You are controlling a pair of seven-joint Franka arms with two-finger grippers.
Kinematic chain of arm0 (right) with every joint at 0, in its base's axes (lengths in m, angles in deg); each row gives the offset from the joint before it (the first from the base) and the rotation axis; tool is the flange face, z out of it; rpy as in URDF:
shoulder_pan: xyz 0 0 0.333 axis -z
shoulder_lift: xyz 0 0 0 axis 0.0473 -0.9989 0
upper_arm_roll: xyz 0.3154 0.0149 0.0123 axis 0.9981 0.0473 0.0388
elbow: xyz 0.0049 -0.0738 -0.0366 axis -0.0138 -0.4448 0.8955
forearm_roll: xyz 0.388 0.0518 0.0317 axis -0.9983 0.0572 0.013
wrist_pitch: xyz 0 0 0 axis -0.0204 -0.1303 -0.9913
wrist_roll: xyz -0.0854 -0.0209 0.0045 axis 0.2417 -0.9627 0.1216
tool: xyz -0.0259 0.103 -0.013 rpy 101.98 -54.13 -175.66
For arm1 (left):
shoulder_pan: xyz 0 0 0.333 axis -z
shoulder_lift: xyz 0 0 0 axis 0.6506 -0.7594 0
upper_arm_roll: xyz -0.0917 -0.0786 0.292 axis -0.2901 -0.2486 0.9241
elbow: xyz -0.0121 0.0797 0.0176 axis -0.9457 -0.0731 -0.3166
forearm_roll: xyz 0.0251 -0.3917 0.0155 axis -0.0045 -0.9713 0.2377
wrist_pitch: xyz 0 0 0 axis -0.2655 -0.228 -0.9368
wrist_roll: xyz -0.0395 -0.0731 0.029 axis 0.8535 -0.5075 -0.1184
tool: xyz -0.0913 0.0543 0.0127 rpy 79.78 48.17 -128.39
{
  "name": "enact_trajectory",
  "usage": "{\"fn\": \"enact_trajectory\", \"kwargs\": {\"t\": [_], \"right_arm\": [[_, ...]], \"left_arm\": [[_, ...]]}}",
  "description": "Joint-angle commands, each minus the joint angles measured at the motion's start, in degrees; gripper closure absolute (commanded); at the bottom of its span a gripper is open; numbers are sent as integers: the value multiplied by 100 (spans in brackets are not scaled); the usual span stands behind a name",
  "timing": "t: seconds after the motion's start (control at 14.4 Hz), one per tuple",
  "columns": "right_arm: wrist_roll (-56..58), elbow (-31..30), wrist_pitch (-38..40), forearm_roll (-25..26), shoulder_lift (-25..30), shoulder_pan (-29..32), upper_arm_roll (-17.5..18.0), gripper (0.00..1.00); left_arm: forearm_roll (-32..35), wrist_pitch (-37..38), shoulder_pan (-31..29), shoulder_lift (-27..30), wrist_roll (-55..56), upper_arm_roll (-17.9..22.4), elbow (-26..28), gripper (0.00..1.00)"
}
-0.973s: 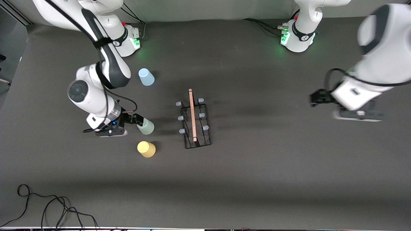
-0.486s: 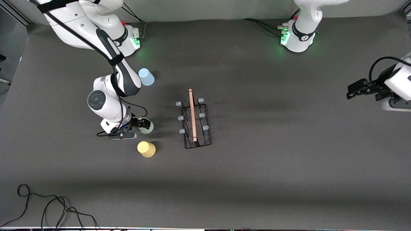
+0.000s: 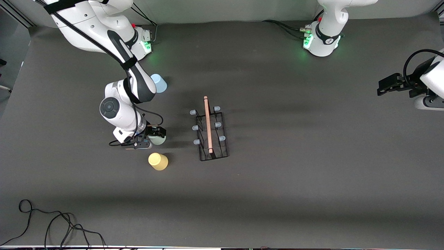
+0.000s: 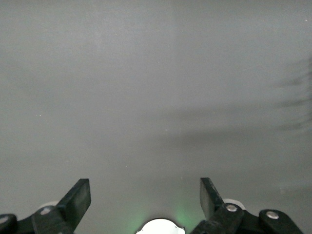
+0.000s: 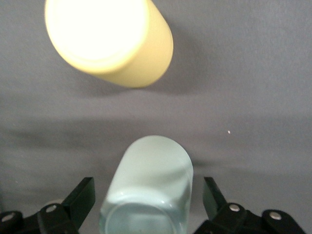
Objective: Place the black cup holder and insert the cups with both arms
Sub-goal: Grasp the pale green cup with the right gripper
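Cups sit toward the right arm's end of the dark grey table (image 3: 277, 194), three small tumblers standing upside down and apart from one another. A loose black cable (image 3: 52, 225) lies curled at that same end, at the table edge closest to the front camera. The right arm (image 3: 118, 69) reaches down from its green-lit base, and the right gripper (image 3: 156, 133) is low at the mint green cup (image 3: 159, 139). The right wrist view shows this cup (image 5: 148, 190) between the two black fingers (image 5: 78, 200), with a gap on each side, so the jaws are open around it and not yet touching it. The yellow cup (image 3: 158, 161) stands nearer to the front camera than the mint one, close beside it but apart. The light blue cup (image 3: 159, 83) stands farther from that camera, partly covered by the right arm's forearm.

Next along, near the middle of the table, stands the black cup holder (image 3: 210, 133), a wire rack upright on its rectangular base. Its light wooden rod handle (image 3: 207, 125) runs along the top, and six pale blue-tipped prongs stick out, three on each side. No cup is on the rack.

The left arm (image 3: 430, 76) waits at its own end of the table, well apart from the rack. The left gripper (image 3: 383, 91) hangs over bare table with its jaws spread wide and nothing between them.
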Motion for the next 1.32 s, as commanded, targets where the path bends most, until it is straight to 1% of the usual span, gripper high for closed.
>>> {"fn": "enact_trajectory", "kwargs": {"t": [0.0, 0.07, 0.14, 0.21, 0.35, 0.49, 0.69, 0.9, 1.04, 1.25], "right_arm": [[-27, 28, 419, -105, 168, -24, -63, 95], [-53, 63, 552, -105, 239, -24, -63, 100], [-88, 203, 762, -105, 335, -15, -71, 100], [-149, 430, 1199, -113, 449, -15, -71, 100], [-692, 1036, 2130, -114, 625, -59, -63, 100], [-1333, 1555, 2739, -140, 696, -164, -1, 100], [-2317, 1821, 2803, -578, 775, -734, -19, 100], [-3136, 1856, 2759, -579, 767, -1253, -19, 100], [-3269, 1795, 2768, -579, 767, -1473, -36, 100], [-3419, 1751, 2750, -579, 740, -1649, -36, 100]], "left_arm": [[194, 55, 184, -13, -114, 128, -97, 0], [220, 2, 184, -13, -184, 137, -97, 0], [238, -25, 184, -13, -254, 137, -97, 0], [247, -42, 175, -13, -281, 145, -97, 0], [264, -34, 175, -13, -281, 146, -97, 0], [265, -16, 166, -13, -272, 146, -97, 0], [265, 1, 122, -4, -272, 146, -106, 0], [256, -42, 131, -13, -272, 137, -149, 0], [265, -42, 140, -21, -281, 128, -123, 0], [308, -42, 131, -39, -281, 137, -141, 0]]}}
